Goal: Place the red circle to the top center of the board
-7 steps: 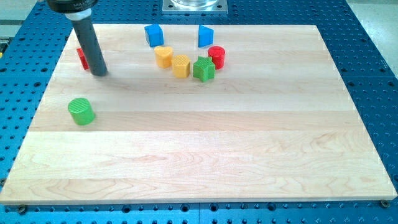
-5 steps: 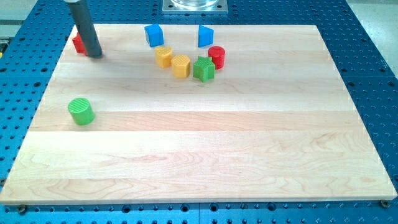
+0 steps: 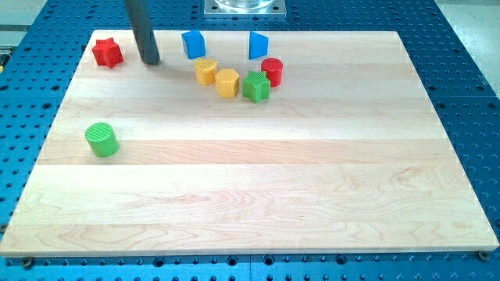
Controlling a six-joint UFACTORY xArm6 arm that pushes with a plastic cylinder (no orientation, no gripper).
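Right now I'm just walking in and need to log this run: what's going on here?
My tip is on the board near the view's top left, between the red star and the left blue block, touching neither. The red circle stands untouched right of the green star, beside the yellow blocks. A green cylinder sits alone at the view's left.

My tip (image 3: pixel 150 61) between red star (image 3: pixel 108 52) and blue cube (image 3: pixel 193 44), touching neither. Yellow heart (image 3: pixel 205 70), yellow block (image 3: pixel 227 82), green block (image 3: pixel 255 86) bar approach to red circle (image 3: pixel 272 71) from view's left; blue triangular block (image 3: pixel 258 44) above it. Green cylinder (image 3: pixel 101 139) well apart.
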